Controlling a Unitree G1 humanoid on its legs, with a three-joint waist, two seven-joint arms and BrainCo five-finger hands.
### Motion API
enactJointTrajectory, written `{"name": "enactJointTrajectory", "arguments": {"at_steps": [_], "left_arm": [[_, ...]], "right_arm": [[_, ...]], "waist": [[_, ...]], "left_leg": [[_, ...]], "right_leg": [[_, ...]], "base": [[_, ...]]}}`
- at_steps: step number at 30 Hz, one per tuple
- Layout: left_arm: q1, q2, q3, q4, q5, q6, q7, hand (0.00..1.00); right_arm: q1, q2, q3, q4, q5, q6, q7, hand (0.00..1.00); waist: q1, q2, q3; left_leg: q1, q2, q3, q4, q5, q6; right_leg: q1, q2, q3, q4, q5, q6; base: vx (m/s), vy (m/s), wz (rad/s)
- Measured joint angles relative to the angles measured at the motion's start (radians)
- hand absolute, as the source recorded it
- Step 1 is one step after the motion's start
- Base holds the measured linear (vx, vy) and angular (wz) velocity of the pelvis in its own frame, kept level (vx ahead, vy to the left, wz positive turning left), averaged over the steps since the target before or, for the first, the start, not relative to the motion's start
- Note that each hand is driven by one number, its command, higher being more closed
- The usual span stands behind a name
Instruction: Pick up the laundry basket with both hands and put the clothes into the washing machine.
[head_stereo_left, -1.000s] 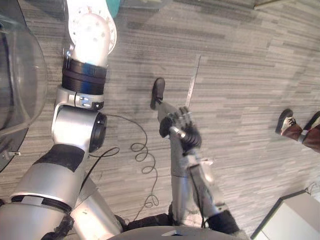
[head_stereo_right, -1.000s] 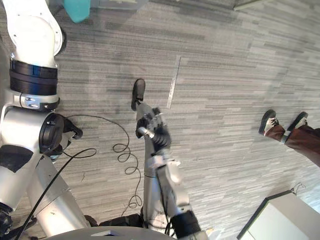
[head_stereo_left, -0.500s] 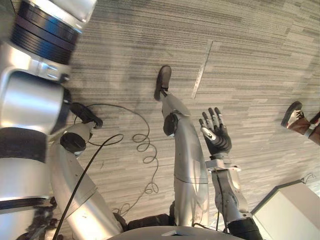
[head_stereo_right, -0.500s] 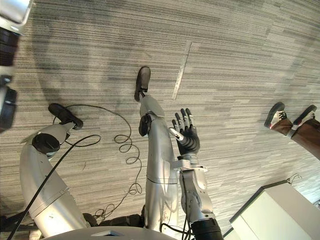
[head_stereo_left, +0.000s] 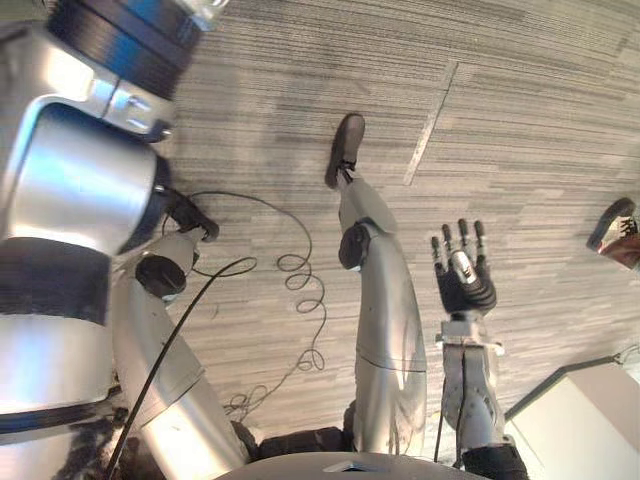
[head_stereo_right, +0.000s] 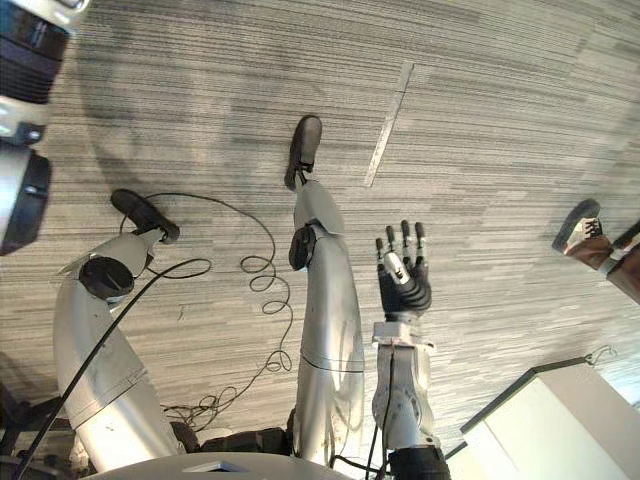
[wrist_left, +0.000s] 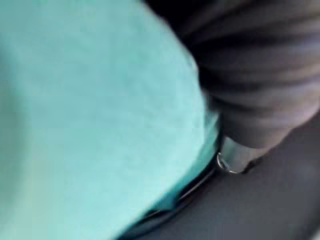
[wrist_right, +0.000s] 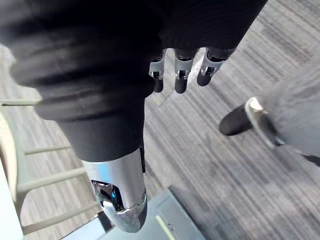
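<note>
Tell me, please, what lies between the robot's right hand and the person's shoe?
Just bare grey carpet, from right hand to shoe, in both eye views.

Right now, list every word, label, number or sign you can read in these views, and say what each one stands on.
No readable text anywhere.
On the pale strip on the floor: no print.
On the white box: nothing that can be made out.
On the teal cloth: no label visible.
On the right hand, which is open: no legible marking.
</note>
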Motion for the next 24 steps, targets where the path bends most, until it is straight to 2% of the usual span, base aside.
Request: {"name": "enactJointTrajectory", "arguments": {"at_steps": [1,4,6,8,10,12,14,16,17,19,21,23,24], "left_arm": [[-0.012,0.003,0.032,0.003,-0.169,-0.024,-0.016,1.00],[-0.061,0.054,0.068,0.029,-0.477,-0.042,-0.044,1.00],[-0.088,0.093,0.086,0.068,-0.567,-0.042,-0.057,1.00],[-0.091,0.115,0.123,0.102,-0.587,-0.030,-0.058,1.00],[-0.091,0.123,0.143,0.130,-0.584,-0.003,-0.058,1.00],[-0.091,0.119,0.145,0.130,-0.518,0.005,-0.057,1.00],[-0.089,0.105,0.148,0.130,-0.391,0.022,-0.029,1.00],[-0.082,0.073,0.149,0.124,-0.066,0.077,0.057,1.00],[-0.081,0.065,0.145,0.118,0.010,0.089,0.075,1.00],[-0.075,0.048,0.115,0.078,0.278,0.139,0.114,1.00],[-0.070,0.034,0.080,0.072,0.447,0.170,0.121,1.00],[-0.069,0.006,0.049,0.070,0.565,0.208,0.122,1.00],[-0.069,-0.009,0.046,0.064,0.585,0.219,0.123,1.00]], "right_arm": [[0.000,-0.002,-0.015,-0.016,-0.024,0.013,-0.020,0.00],[-0.009,-0.006,-0.039,-0.022,-0.062,0.038,-0.073,0.00],[-0.013,-0.017,-0.054,-0.028,-0.075,0.043,-0.100,0.00],[-0.040,-0.029,-0.054,-0.026,-0.102,0.063,-0.127,0.00],[-0.067,-0.026,-0.050,-0.025,-0.125,0.072,-0.145,0.00],[-0.084,-0.025,-0.050,-0.019,-0.158,0.074,-0.155,0.00],[-0.096,-0.018,-0.047,-0.012,-0.173,0.073,-0.157,0.00],[-0.100,0.002,-0.018,-0.012,-0.173,0.051,-0.152,0.00],[-0.100,0.007,-0.011,-0.013,-0.173,0.039,-0.151,0.00],[-0.103,0.008,0.012,-0.015,-0.168,0.009,-0.134,0.00],[-0.115,0.006,0.026,-0.014,-0.130,-0.018,-0.112,0.00],[-0.133,0.005,0.028,-0.014,-0.100,-0.039,-0.106,0.00],[-0.138,0.004,0.028,-0.014,-0.092,-0.043,-0.106,0.00]], "waist": [[-0.001,0.000,0.000],[0.002,0.003,0.000],[0.011,0.030,0.003],[0.014,0.047,0.006],[0.023,0.048,0.006],[0.034,0.048,0.006],[0.039,0.049,0.006],[0.039,0.049,0.006],[0.038,0.049,0.006],[0.037,0.050,0.007],[0.035,0.051,0.007],[0.034,0.051,0.007],[0.034,0.051,0.007]], "left_leg": [[0.000,0.000,-0.001,-0.003,0.003,0.000],[0.003,0.002,-0.001,-0.008,0.009,-0.003],[0.007,0.002,-0.001,-0.012,0.013,0.000],[0.020,0.003,0.004,-0.014,0.013,0.000],[0.037,0.004,0.018,-0.018,0.013,0.001],[0.039,0.009,0.026,-0.017,0.013,0.001],[0.035,0.011,0.033,-0.015,0.012,0.001],[0.018,0.025,0.028,-0.002,0.012,0.002],[0.012,0.026,0.028,-0.001,0.012,0.002],[-0.021,0.033,0.027,0.007,0.012,0.002],[-0.045,0.040,0.021,0.013,0.012,0.002],[-0.061,0.041,0.020,0.013,0.012,0.002],[-0.065,0.041,0.020,0.013,0.012,0.002]], "right_leg": [[0.001,0.000,-0.002,-0.002,0.000,0.000],[0.004,0.005,-0.003,-0.008,0.005,-0.004],[0.016,0.006,-0.008,-0.023,0.014,-0.004],[0.033,0.010,-0.006,-0.043,0.028,-0.001],[0.042,0.016,0.003,-0.061,0.041,-0.002],[0.043,0.024,0.012,-0.077,0.054,0.000],[0.034,0.028,0.019,-0.081,0.059,0.000],[0.022,0.039,0.018,-0.083,0.062,-0.002],[0.016,0.039,0.018,-0.082,0.062,-0.002],[-0.016,0.043,0.019,-0.079,0.063,-0.002],[-0.036,0.048,0.018,-0.078,0.064,-0.004],[-0.050,0.048,0.017,-0.077,0.066,-0.005],[-0.053,0.047,0.017,-0.077,0.066,-0.005]], "base": [[-0.07,0.010,0.00],[-0.07,0.001,-0.02],[-0.07,0.009,0.00],[-0.07,0.020,-0.07],[-0.09,0.017,-0.13],[-0.09,0.002,-0.13],[-0.09,-0.006,-0.09],[-0.10,-0.008,-0.15],[-0.09,-0.008,-0.10],[-0.09,-0.008,-0.10],[-0.08,-0.005,-0.12],[-0.07,-0.005,-0.04],[-0.07,-0.001,0.03]]}}
